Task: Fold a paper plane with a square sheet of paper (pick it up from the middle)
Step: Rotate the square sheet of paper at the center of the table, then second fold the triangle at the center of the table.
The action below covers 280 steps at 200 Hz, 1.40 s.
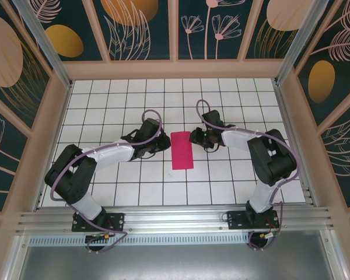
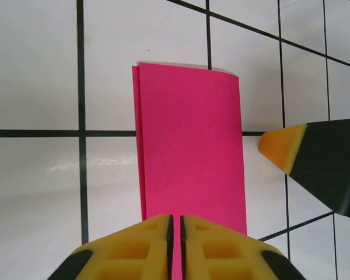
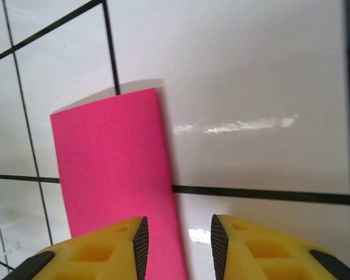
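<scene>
The square sheet of paper lies flat on the white grid table, folded in half into a narrow magenta-pink rectangle; its two layers are slightly offset along one long edge. My left gripper sits at the paper's left side. In the left wrist view its jaws are over the paper's near edge, almost shut, with pink showing through a thin slit. My right gripper is at the paper's upper right. It stands open, straddling the long edge of the paper.
The table is a white tiled surface with black grid lines, walled by patterned panels on three sides. An orange fingertip of the right gripper reaches into the left wrist view beside the paper. Open tiles lie all round the paper.
</scene>
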Available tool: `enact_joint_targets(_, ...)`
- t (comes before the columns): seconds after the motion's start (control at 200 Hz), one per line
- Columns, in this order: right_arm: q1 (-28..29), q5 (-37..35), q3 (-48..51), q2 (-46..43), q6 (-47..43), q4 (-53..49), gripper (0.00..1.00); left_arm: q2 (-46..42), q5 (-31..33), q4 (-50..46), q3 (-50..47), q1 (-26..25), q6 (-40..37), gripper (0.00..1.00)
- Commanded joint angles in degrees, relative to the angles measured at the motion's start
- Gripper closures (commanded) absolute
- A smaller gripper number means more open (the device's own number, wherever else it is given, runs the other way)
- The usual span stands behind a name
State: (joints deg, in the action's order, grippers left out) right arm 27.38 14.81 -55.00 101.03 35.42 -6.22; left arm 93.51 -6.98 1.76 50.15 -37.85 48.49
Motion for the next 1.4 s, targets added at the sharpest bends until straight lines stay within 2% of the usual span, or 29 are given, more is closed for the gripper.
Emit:
enact_joint_targets(0.0,0.46,-2.03,1.51,-5.32,-1.13,-3.33,0.62,-0.82,-0.37,2.84,-1.02,0.10,1.64,0.83)
enact_joint_targets(0.04,0.64,0.15,2.92,-6.35,-0.48,-1.96,0.63,-0.62,-1.10,3.34,-1.17,0.17,2.25,0.82)
enact_joint_targets(0.095,1.05,4.12,5.07,-7.29,0.78,0.84,0.63,-0.53,-2.12,4.81,-1.85,0.18,3.66,0.73)
enact_joint_targets(0.135,1.46,6.54,6.66,-7.68,1.80,2.98,0.63,-0.42,-3.19,6.63,-2.66,0.23,4.84,0.71)
enact_joint_targets(0.19,1.88,7.77,8.35,-7.94,3.39,4.79,0.62,-0.37,-5.39,9.38,-3.77,0.41,6.41,0.71)
enact_joint_targets(0.25,2.28,8.30,9.73,-7.73,4.73,6.32,0.60,-0.29,-7.00,11.65,-4.54,0.41,7.63,0.64)
enact_joint_targets(0.746,3.03,11.35,12.33,-5.87,7.46,11.57,0.62,1.49,-6.07,10.10,-4.29,0.53,8.02,0.63)
enact_joint_targets(1.396,3.03,9.12,14.22,-4.09,8.59,12.21,0.63,2.07,-6.07,10.28,-4.32,0.51,8.64,0.60)
